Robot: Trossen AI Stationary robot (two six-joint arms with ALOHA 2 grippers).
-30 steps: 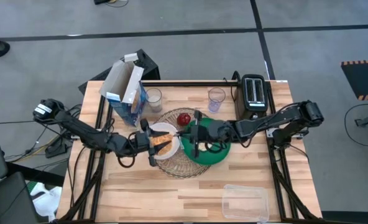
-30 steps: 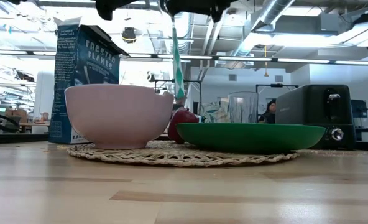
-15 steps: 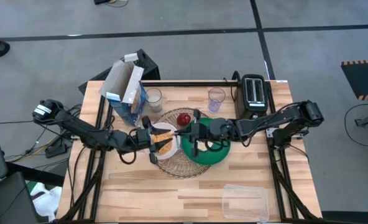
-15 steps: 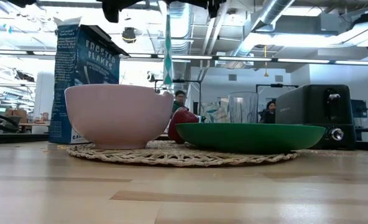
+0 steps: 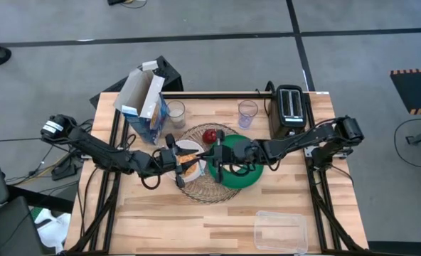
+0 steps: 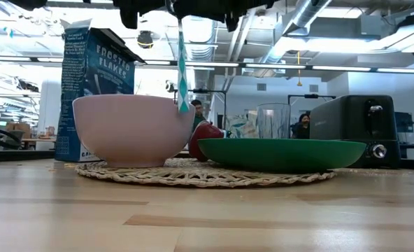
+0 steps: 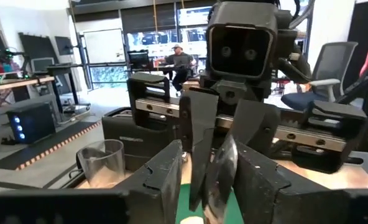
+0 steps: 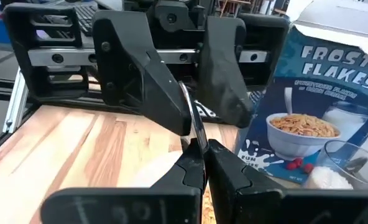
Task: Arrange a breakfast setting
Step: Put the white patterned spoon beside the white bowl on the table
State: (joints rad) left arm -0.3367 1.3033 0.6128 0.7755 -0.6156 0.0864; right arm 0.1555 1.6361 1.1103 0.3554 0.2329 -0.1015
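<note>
A white bowl and a green plate sit on the round wicker mat, with a red apple behind them. My right gripper is level over the mat, shut on a spoon that has a teal-and-white striped handle. My left gripper faces it over the bowl. It is open, with one finger on each side of the spoon's metal end. The cereal box stands at the far left. My right gripper pinches the spoon's metal upper part between its two fingers, coming level from the table's right. The spoon hangs below, striped handle down, and its lower end is beside the bowl's rim, clear of the table. My left gripper: I cannot tell whether a finger touches the spoon.
Two clear glasses stand behind the mat. A black toaster is at the far right and a clear plastic tub at the near right. Bare wood lies along the near edge.
My right gripper has carried the spoon toward the table's left, from over the plate's edge to the bowl's rim. The hanging handle is still nearly upright.
</note>
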